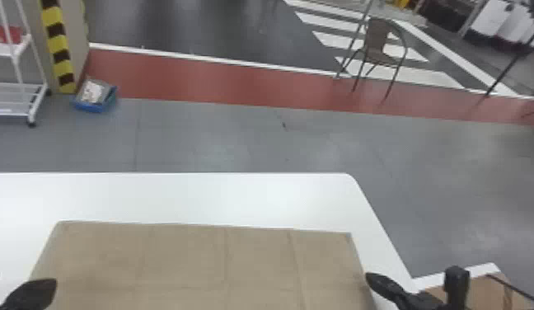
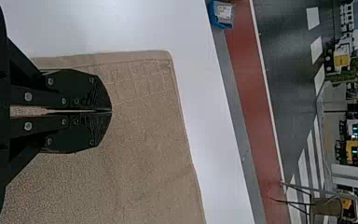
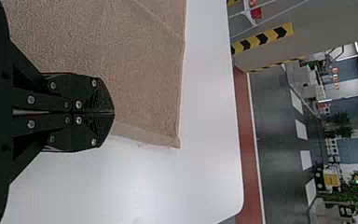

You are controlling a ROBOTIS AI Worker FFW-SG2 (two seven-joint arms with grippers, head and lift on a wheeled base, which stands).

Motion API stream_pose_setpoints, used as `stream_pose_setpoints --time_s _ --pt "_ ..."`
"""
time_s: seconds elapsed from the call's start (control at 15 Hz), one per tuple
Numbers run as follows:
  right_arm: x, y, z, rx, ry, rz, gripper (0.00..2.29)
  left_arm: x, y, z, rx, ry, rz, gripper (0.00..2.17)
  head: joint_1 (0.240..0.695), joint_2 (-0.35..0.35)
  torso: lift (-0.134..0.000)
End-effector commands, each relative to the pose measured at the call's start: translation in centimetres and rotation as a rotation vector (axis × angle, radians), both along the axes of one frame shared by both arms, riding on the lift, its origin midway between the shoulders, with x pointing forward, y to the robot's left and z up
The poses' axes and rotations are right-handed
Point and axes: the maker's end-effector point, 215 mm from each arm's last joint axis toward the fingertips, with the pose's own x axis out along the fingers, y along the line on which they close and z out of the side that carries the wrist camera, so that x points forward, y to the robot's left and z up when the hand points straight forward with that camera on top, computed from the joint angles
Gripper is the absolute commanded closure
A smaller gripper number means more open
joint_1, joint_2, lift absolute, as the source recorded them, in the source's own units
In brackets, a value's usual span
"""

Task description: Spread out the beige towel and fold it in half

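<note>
- Towel (image 1: 183, 264): spread on the white table (image 1: 175, 198), with its far edge short of the table's far edge. Both far corners rest on the tabletop. The visible cloth lies mostly flat, marked by faint creases running across and lengthwise.
- Left gripper (image 1: 50, 284): at the head view's bottom edge, over the towel's left side. The left wrist view shows its jaws narrow, tips together. Whether cloth is pinched between them cannot be told.
- Right gripper (image 1: 370, 278): at the towel's right edge in the head view. The right wrist view shows its jaws brought together, tips meeting, over the side border of the cloth. A grip on the towel cannot be confirmed.
- Floor beyond the table: grey, then a red strip, then a dark area with white stripes.
- Chair (image 1: 377, 41): stands upright beyond the table, toward the right.
- Blue bin (image 1: 95, 97): on the floor at the far left, beside a yellow-and-black striped pillar (image 1: 58, 45).
- Rack (image 1: 12, 99): white, on casters, left of the pillar.
</note>
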Motion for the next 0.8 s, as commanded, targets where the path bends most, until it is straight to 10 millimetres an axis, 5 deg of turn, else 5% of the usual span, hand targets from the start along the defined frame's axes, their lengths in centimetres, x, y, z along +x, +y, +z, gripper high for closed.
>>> stream_pose_setpoints --time_s 0.0,0.27,0.73 --pt "-0.4 0.5 -1.0 0.016 0.039 -0.002 1.65 0.2 -0.7 -0.1 0.0 0.003 -0.019 1.45 0.695 -0.35 0.0" --pt "-0.2 0.9 -2.0 0.007 0.076 -0.016 1.65 0.7 -2.0 -1.0 0.015 0.014 -0.048 1.45 0.695 -0.35 0.0" --pt "4.8 1.8 -1.3 0.007 0.103 -0.017 1.65 1.4 -3.2 -2.3 0.042 0.029 -0.072 1.45 0.695 -0.35 0.0"
